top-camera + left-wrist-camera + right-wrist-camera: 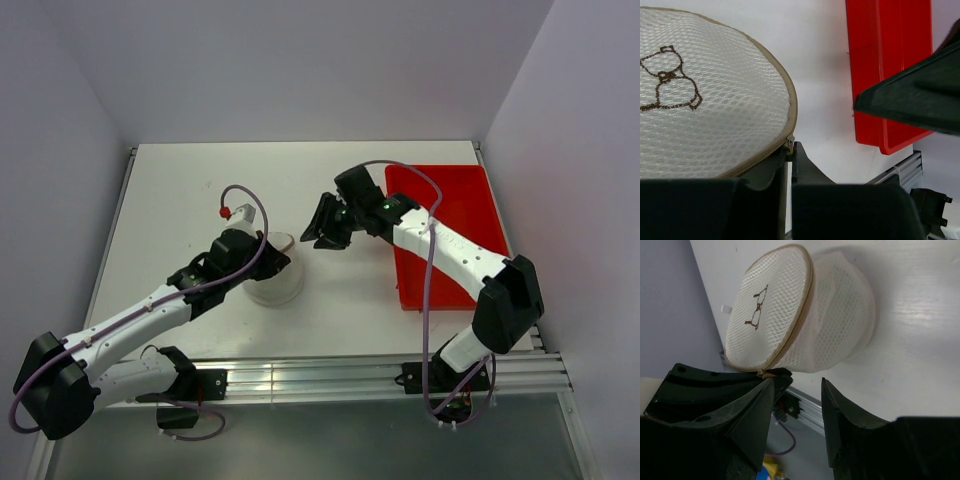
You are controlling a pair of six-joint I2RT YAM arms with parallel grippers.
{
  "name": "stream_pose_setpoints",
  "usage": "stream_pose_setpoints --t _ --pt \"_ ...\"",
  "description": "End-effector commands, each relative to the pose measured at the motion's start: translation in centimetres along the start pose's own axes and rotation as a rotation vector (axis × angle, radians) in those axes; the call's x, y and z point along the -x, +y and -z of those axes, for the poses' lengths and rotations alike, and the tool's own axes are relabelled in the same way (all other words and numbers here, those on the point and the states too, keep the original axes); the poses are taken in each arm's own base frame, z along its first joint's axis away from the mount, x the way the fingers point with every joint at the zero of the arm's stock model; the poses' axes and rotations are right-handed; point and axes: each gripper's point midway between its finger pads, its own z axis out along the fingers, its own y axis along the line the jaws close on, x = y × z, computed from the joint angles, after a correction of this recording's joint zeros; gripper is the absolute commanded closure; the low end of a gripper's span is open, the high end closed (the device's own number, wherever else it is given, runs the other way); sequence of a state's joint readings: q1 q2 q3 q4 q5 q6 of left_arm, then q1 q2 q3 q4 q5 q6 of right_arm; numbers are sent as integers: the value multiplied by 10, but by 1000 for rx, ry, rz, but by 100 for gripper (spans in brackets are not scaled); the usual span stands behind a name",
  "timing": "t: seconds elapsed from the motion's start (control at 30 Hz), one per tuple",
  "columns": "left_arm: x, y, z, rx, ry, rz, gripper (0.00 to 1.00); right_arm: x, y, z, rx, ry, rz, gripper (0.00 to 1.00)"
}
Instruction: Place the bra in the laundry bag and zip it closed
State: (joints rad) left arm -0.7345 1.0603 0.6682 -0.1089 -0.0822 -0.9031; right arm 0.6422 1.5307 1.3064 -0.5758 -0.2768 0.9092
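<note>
a matte white table point(200, 200) fills the floor of a booth with pale lilac walls point(300, 60). grooved aluminium rails point(380, 370) run along its near edge, and a shallow red plastic tray point(462, 195) lies at the right side.

the dome-shaped cream mesh laundry bag point(285, 288) sits on the table left of centre, well apart from the tray. the left gripper point(262, 256) is over it.

the overhead view hides the grip, but the left wrist view shows it. there the left gripper point(790, 150) has its jaws pressed together on the tan-edged rim of the laundry bag point(715, 100), right at the zip end. the disc face with the dark bra outline point(667, 80) spreads above them.

the right wrist view alone shows the bag's whole shape. the laundry bag point(835, 315) stands upright with the printed face turned up. the right gripper point(797, 382) is near the bag with its jaws spread and nothing between them. in the overhead view the right gripper point(322, 228) hangs between bag and tray.

whether the bra lies inside the mesh cannot be told.
</note>
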Motion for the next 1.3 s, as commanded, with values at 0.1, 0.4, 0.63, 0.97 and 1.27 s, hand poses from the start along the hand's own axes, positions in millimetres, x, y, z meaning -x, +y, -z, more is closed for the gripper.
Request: stream_pose_setpoints --t 0.1,0.4,0.63,0.97,1.27 --pt "12 -27 3 -101 -39 -14 100 -25 27 -21 100 36 -211 48" --pt "5 -20 4 -93 -27 -24 100 -22 29 -22 122 1 -351 45" --pt "2 -20 5 -106 -24 -19 100 -20 30 -25 136 -7 -390 45" --pt "1 -25 7 -121 -21 -36 100 -17 31 -39 114 -1 -394 46" --pt "-1 -26 7 -126 -11 -44 100 -18 31 -51 116 19 -402 53"
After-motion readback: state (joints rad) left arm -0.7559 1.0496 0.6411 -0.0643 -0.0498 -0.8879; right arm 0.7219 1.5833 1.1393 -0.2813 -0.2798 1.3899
